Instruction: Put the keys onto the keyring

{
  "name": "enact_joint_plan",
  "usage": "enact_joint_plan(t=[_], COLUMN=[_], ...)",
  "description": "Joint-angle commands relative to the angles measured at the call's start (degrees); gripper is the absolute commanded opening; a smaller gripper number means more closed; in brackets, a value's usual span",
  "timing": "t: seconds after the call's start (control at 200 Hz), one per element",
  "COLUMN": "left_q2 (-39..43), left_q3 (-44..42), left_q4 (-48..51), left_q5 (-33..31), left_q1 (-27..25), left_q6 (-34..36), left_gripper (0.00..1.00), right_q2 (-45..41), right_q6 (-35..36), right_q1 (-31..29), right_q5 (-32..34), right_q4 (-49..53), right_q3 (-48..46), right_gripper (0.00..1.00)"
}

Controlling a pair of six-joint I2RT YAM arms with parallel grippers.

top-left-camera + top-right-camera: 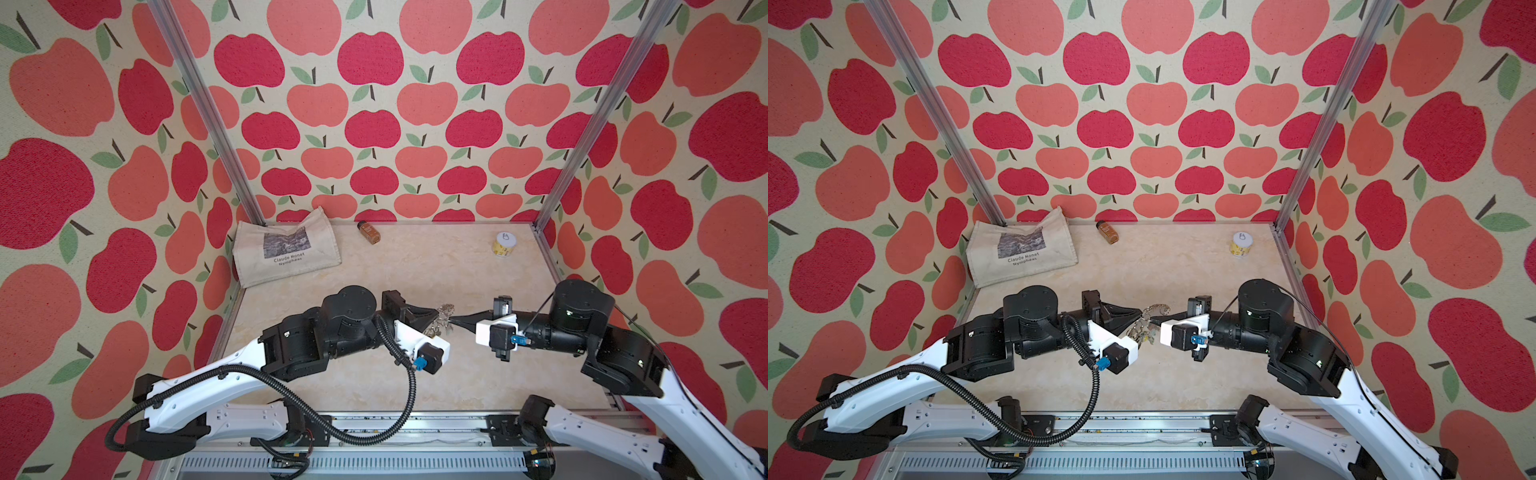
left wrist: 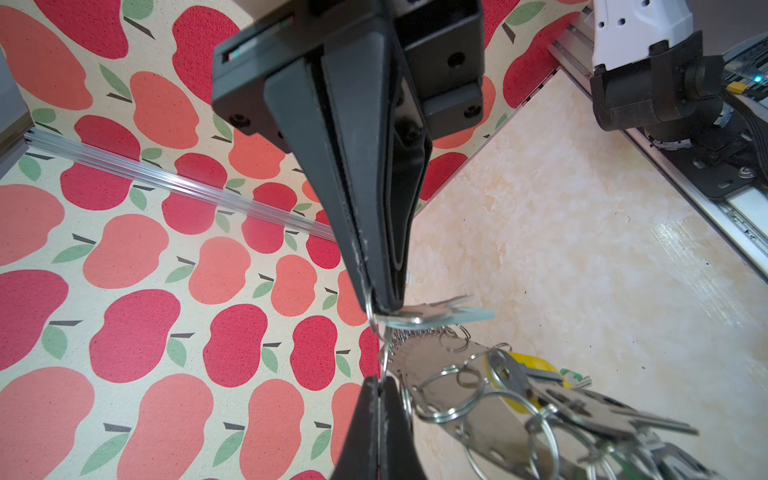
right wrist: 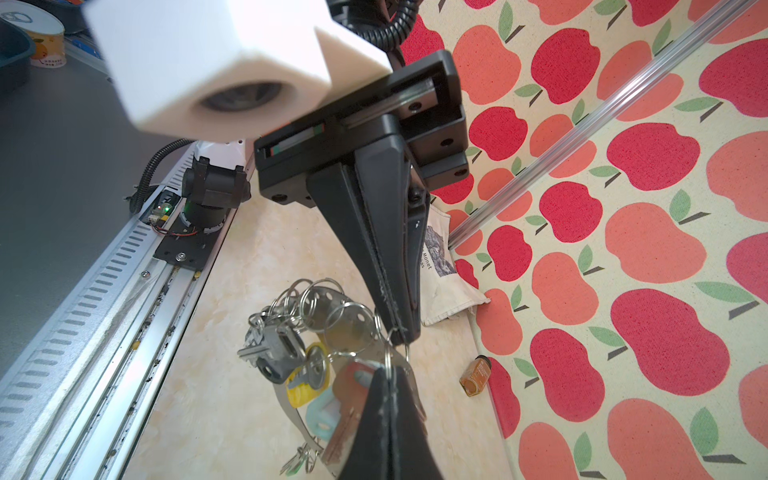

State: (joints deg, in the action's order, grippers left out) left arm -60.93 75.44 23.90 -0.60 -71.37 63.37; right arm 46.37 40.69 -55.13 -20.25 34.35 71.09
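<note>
Reading "Claude Monet Nymphéas", tote bag (image 1: 286,249), keyring (image 2: 494,432)

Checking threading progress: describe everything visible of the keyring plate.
The keyring is a flat grey metal plate, one edge punched with small holes carrying many silver split rings; several hold silver keys and a yellow tag. It hangs tilted over the marble-look table. By its holed edge, one split ring is pinched at both ends, by the shut left gripper and the shut right gripper, tips nearly meeting. Whether that ring is threaded through the plate cannot be told.
</note>
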Motion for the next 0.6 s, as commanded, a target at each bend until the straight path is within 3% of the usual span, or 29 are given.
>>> enact_joint_plan(t=[0.0, 0.59], left_q2=[-0.09, -0.16], left_q3=[3.16, 3.49], left_q4=[-3.07, -2.82], left_q5=[3.76, 4.63], left_q1=[-0.45, -0.52], left_q6=[-1.03, -0.71], left_gripper=[0.0, 0.0], right_q2=[1.1, 3.4], right_q6=[-0.11, -1.91], right_q1=[-0.24, -0.24], right_q5=[3.32, 6.32], right_q4=[0.25, 0.96], right_q3=[0.56, 2.03], right_gripper=[0.0, 0.0])
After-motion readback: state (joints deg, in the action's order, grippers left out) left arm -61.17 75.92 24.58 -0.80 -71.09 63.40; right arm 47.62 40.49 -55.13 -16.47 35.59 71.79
